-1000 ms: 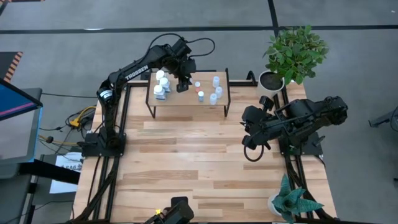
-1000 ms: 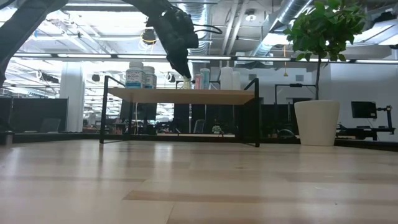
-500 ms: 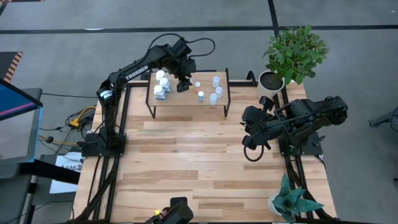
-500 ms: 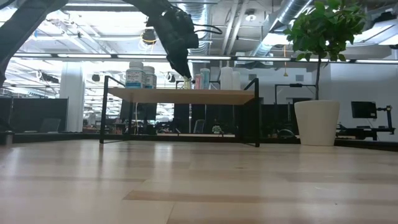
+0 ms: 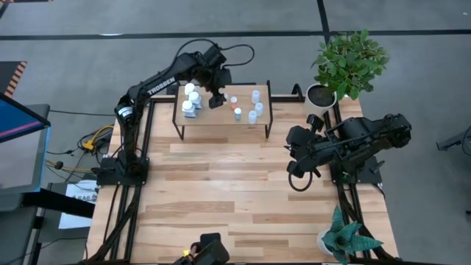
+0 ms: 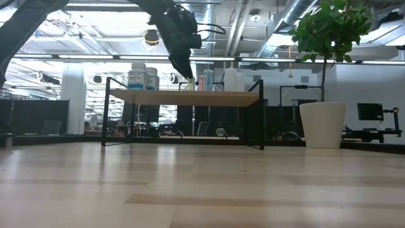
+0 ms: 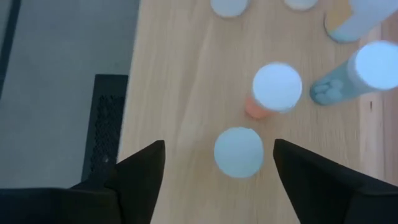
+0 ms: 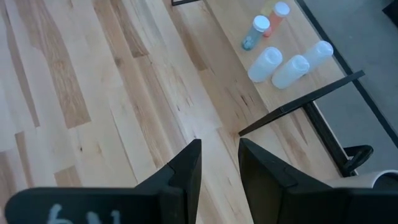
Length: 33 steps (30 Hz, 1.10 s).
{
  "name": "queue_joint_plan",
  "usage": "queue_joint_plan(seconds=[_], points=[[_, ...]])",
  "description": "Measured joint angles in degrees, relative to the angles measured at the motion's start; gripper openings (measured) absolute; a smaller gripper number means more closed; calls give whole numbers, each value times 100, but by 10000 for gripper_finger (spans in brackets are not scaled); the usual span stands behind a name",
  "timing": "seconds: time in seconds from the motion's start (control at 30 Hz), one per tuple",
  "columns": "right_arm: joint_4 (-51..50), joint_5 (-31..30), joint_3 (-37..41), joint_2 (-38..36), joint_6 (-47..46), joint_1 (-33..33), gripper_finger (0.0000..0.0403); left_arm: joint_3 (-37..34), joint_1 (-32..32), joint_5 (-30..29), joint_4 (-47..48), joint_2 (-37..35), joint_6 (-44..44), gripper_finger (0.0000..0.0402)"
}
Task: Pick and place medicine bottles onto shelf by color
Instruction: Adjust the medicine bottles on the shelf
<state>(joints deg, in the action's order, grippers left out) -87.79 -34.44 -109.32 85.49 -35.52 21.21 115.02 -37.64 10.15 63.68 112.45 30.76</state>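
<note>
The left gripper (image 5: 215,101) hovered over the shelf (image 5: 246,121), jaws spread wide around a small white-capped bottle (image 7: 239,152) standing upright on the wooden top, apart from both fingers. The right gripper (image 5: 292,158) waited above the table (image 5: 235,199), jaws narrowly parted and empty.

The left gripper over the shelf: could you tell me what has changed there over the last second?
The left gripper has opened, letting go of a small white-capped bottle, which now stands free between its fingers on the shelf. The arm itself has hardly moved. The other bottles and the right gripper, waiting over the table, stayed as they were.
</note>
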Motion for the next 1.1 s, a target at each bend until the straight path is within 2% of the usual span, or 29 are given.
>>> queue_joint_plan(seconds=[0.23,0.37,0.5,0.63,0.77,1.0,1.1], points=[[1,0,0,0,0,0,127,480,167,50,326,-10,2,300],[2,0,0,0,0,0,127,666,333,123,894,-12,-260,298],[13,-5,0,0,0,-3,127,678,602,537,1606,-12,-576,298],[247,-13,0,4,-7,-125,127,678,923,514,2163,-12,-786,297],[649,-17,2,22,4,-431,127,678,1217,207,2645,-38,-1150,297],[872,11,-8,290,493,-1266,127,652,1528,52,2626,-321,-1816,297],[1040,439,5,506,949,-1591,127,569,1605,66,2616,-630,-2101,297]])
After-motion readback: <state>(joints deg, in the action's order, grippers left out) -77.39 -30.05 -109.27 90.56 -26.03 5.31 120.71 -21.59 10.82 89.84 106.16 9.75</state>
